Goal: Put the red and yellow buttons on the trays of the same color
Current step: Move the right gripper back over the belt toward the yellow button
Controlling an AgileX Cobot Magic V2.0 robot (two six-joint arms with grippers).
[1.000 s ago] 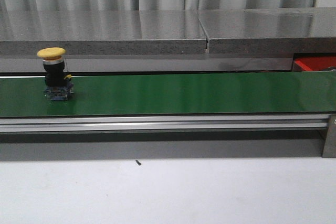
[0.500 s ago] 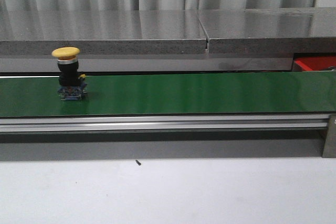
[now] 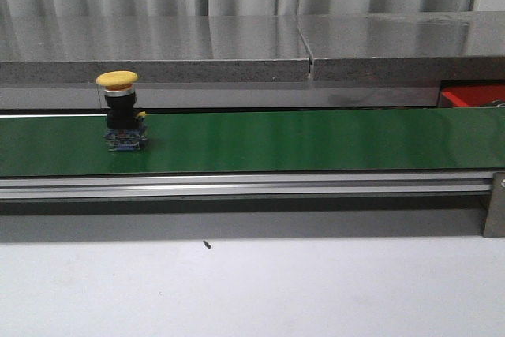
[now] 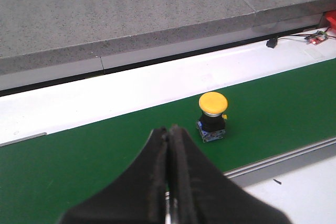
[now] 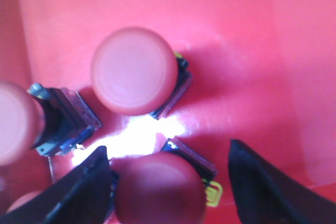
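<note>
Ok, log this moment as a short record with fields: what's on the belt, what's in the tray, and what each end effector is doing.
On belt: yellow button, upright on the green belt, toward its left end
Red tray: holds red buttons, at least three
Left end effector: shut, empty, short of the yellow button
Right end effector: open, over the red tray, a red button between its fingers
Yellow tray: not in view

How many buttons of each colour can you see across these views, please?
Yellow button: 1, standing on the green belt.
Red buttons: 3 clearly seen, in the red tray; a pale shape at the picture's edge is unclear.
Total: 4 buttons.
</note>
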